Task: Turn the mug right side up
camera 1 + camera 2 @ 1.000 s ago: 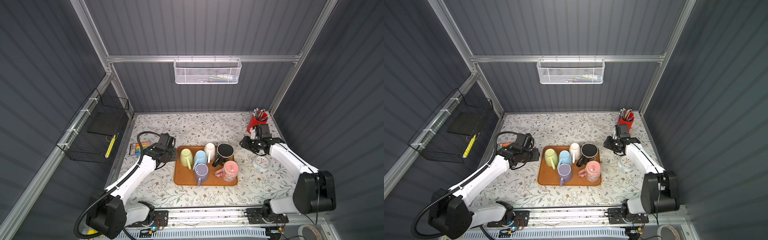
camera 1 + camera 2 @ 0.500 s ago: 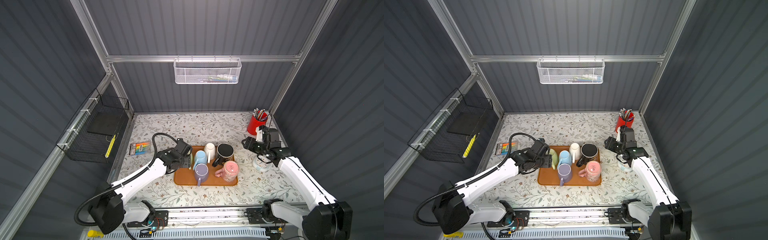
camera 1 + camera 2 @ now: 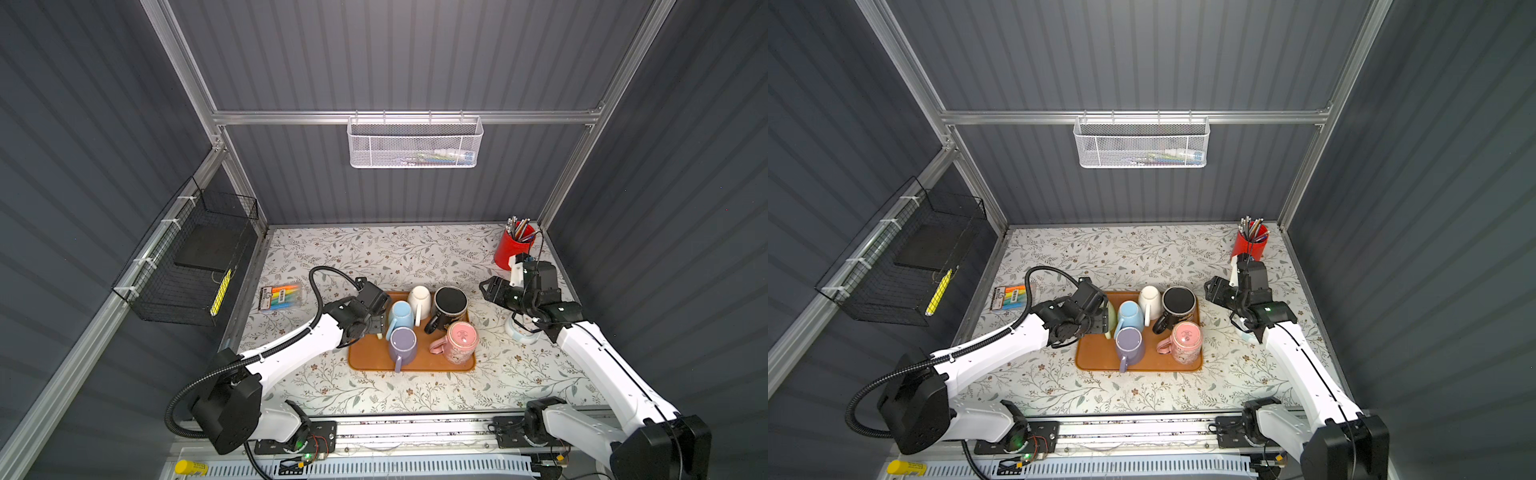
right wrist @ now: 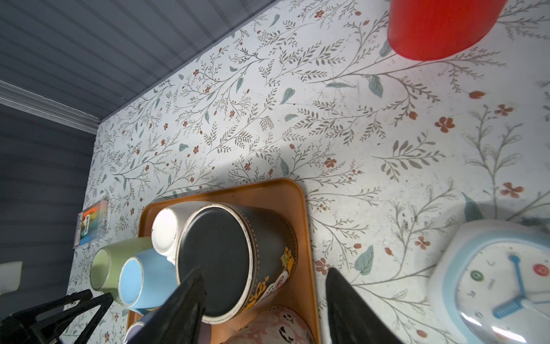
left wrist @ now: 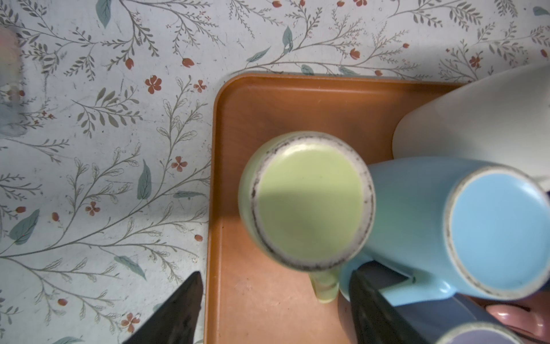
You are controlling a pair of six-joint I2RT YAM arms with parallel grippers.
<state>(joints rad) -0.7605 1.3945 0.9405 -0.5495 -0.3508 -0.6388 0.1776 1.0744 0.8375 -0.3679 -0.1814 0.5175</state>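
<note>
You get even light from overhead in both top views: the table [image 3: 374,249] in the lower middle of the frame is bright and sharp, the ribbed walls [image 3: 83,166] at left and right stay dim, and the straight posts [image 3: 183,62] lean outward toward the corners. In the left wrist view a soft-edged shadow covers roughly half the green mug [image 5: 309,202] base. In the right wrist view the clock [image 4: 503,286] carries small glare spots, and the red cup [image 4: 440,26] looks slightly soft, perhaps from closeness.
</note>
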